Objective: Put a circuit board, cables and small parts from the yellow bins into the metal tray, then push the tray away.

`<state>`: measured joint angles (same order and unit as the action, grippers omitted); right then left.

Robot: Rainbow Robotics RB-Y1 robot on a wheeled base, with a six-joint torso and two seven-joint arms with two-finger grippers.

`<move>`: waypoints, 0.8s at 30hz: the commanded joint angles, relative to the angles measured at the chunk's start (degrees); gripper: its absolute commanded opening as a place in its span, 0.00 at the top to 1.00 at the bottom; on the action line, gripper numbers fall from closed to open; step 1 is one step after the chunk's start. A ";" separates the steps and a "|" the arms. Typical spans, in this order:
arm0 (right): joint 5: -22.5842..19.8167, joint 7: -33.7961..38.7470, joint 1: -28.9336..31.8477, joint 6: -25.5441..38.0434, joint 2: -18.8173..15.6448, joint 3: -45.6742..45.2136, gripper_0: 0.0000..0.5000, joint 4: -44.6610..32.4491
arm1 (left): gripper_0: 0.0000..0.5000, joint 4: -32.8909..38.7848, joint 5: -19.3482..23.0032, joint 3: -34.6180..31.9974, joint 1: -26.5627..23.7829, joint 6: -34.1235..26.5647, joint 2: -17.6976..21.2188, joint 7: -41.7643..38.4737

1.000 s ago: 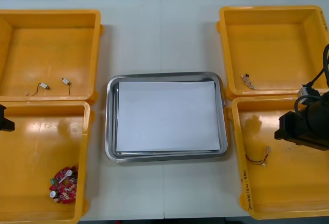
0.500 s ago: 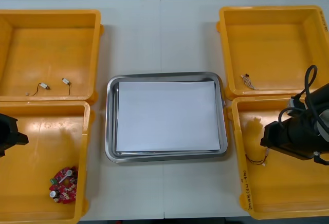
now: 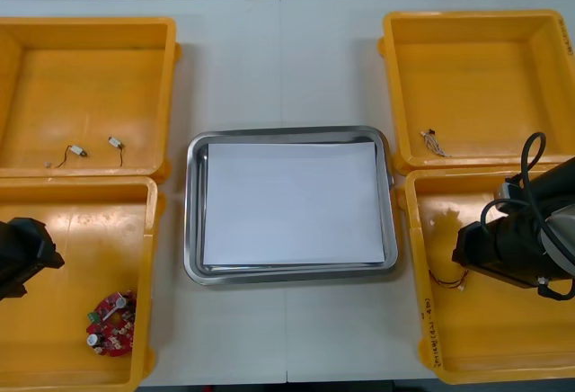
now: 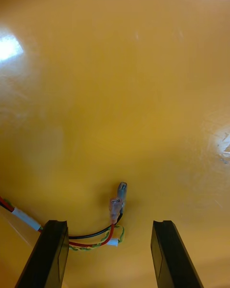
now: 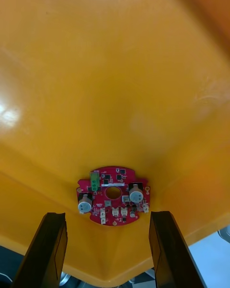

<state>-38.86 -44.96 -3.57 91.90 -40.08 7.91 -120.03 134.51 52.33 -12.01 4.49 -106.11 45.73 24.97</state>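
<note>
- Round red circuit board [image 3: 111, 323] lies flat in the near left yellow bin [image 3: 81, 230].
- Red and yellow cable [image 3: 449, 279] lies curled in the near right yellow bin [image 3: 467, 338].
- Metal tray [image 3: 191, 221], white inside, sits between the bins.

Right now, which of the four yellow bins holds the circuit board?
The near-left bin, below the open left gripper: it alone holds the round red circuit board. The right gripper hangs over a red and yellow cable.

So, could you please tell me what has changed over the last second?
The right gripper moved toward the metal tray, over the red and yellow cable in the near right bin; the left gripper came in over the near left bin toward the circuit board. Nothing grasped, jaws open. Tray, bins and contents stayed put.
</note>
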 commanded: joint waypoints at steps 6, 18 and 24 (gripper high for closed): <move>3.88 1.37 2.69 -2.78 -2.38 2.73 0.00 -0.82 | 0.00 1.72 -4.78 2.78 4.65 4.24 -5.83 3.41; 6.43 2.69 3.83 -5.24 -2.38 5.28 0.00 -0.82 | 0.00 1.10 -12.08 8.32 7.38 7.58 -6.53 5.79; 6.96 3.65 4.01 -6.03 -2.29 6.16 0.00 -0.82 | 0.00 1.01 -13.92 9.99 8.61 9.78 -6.97 6.49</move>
<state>-32.41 -44.46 -0.79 86.50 -40.40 12.97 -120.03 134.52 39.51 -2.91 10.85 -97.64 39.63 27.41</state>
